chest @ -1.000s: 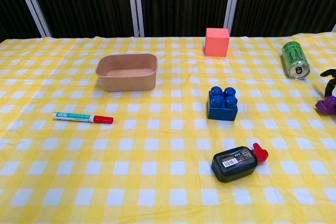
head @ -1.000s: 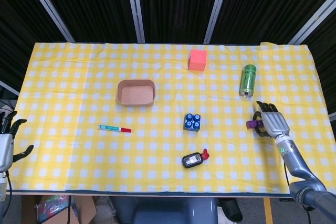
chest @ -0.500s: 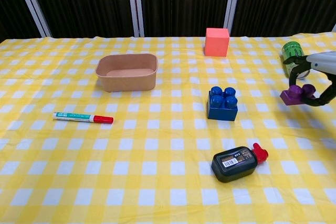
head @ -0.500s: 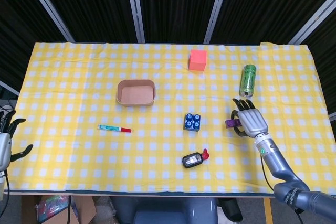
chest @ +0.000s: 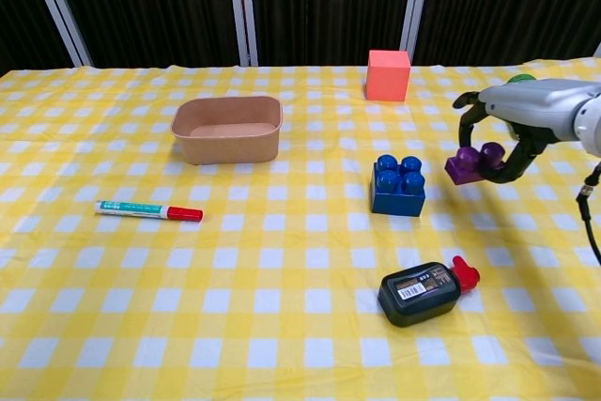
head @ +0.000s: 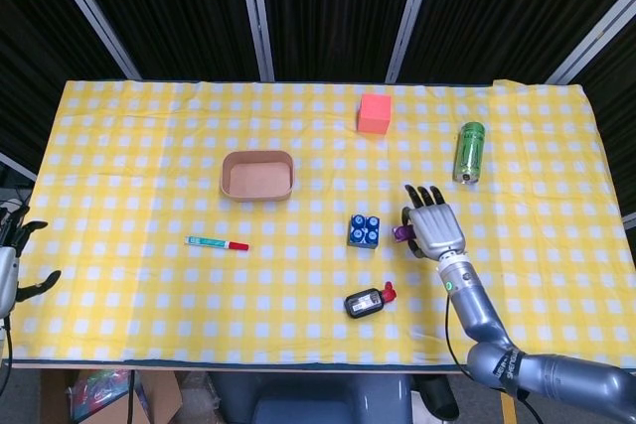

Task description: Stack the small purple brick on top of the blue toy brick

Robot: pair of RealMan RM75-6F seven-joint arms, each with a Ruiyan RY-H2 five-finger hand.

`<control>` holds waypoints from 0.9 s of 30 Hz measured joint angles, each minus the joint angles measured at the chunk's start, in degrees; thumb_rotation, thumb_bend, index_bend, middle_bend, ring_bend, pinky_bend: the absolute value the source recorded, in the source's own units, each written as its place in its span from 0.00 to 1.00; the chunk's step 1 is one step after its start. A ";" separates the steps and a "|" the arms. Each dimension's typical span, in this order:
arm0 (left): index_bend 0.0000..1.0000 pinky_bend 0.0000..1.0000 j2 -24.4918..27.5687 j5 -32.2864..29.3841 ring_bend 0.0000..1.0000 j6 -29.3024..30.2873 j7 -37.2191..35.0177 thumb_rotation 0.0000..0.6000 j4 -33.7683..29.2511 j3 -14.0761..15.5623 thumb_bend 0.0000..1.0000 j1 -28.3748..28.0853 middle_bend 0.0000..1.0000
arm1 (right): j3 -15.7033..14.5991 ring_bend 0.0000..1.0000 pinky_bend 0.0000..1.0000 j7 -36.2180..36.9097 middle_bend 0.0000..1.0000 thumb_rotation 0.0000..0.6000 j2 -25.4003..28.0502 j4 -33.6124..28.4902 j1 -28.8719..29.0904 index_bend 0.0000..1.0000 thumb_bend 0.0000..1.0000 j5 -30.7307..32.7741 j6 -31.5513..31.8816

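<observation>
Currently your right hand point(chest: 512, 124) holds the small purple brick point(chest: 466, 163) in curled fingers, lifted off the table point(chest: 282, 326), just right of the blue toy brick point(chest: 397, 185) and not over it. Palm faces down, forearm reaching in from the right. Your left hand point(head: 12, 263) hangs at the table's left edge, fingers apart, holding nothing.

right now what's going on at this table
The right robot hand is pinching the small purple brick and holding it above the yellow checked cloth, just to the right of the blue toy brick. The purple brick is not on the blue one yet. The left robot hand sits at the far left table edge, open and holding nothing.
</observation>
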 measured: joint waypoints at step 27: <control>0.25 0.05 1.46 -2.11 0.00 -0.90 -4.73 1.00 1.22 -0.86 0.21 0.33 0.09 | 0.45 0.00 0.00 -7.62 0.00 1.00 -5.73 -4.27 7.06 0.58 0.50 8.97 9.08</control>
